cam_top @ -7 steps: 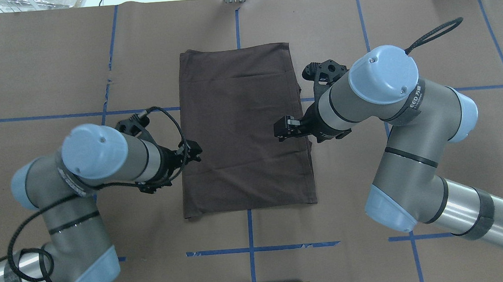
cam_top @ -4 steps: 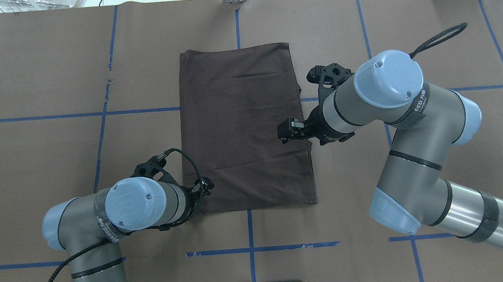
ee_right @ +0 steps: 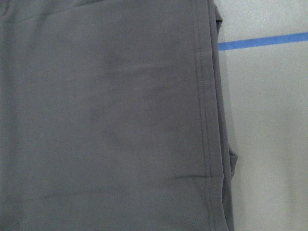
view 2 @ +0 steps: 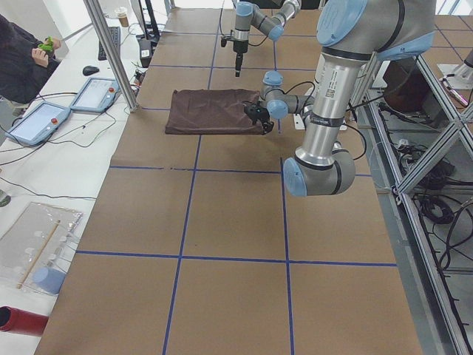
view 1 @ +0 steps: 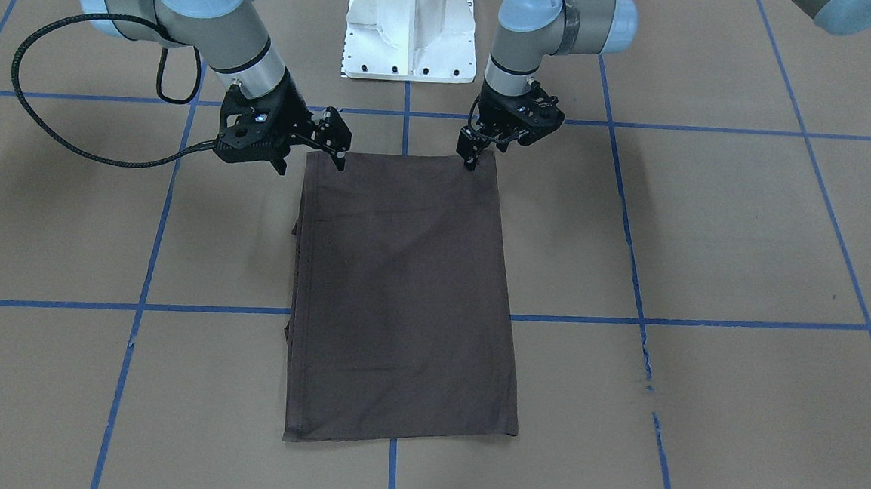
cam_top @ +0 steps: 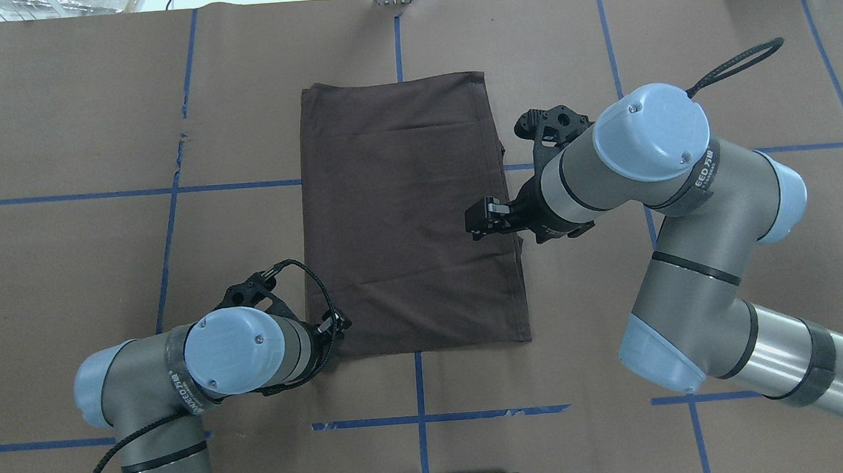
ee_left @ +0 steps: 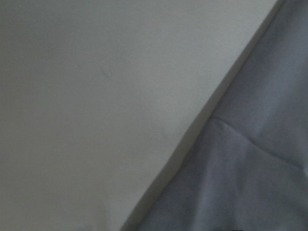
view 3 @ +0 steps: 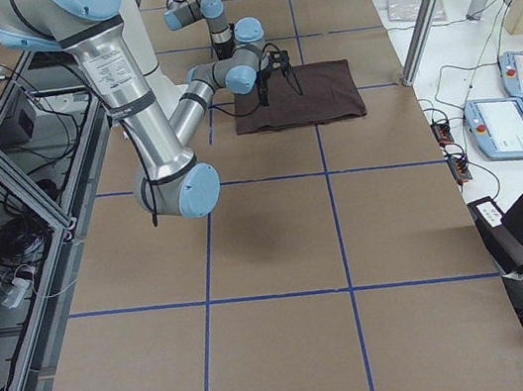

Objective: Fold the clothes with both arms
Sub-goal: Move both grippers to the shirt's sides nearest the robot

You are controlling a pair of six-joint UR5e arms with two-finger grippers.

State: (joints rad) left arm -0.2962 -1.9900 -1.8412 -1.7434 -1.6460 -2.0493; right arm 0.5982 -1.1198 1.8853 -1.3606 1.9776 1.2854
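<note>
The clothes, one dark brown T-shirt [cam_top: 409,215], lie folded into a flat rectangle on the brown paper table [cam_top: 96,252]. My left gripper [cam_top: 337,324] is low at the shirt's near-left corner, and its tips touch that corner [view 1: 472,158]. Its fingers are still wide apart. The left wrist view shows only the cloth edge [ee_left: 250,168] on paper, very close. My right gripper [cam_top: 478,219] hangs open above the shirt's right edge, clear of the cloth [view 1: 338,148]. The right wrist view looks down on the stitched hem [ee_right: 204,96]. The collar, logo and tags are hidden.
The white base pedestal [view 1: 411,24] stands at the table's robot-side edge. Blue tape lines [cam_top: 419,385] cross the paper. A person [view 2: 22,52] and two tablet-like pendants [view 2: 37,122] are beside the far edge, by a metal post [view 2: 111,52].
My left arm swung back toward the robot, carrying its gripper from the shirt's mid left edge to the near-left corner. The right gripper shifted slightly and has since held still.
</note>
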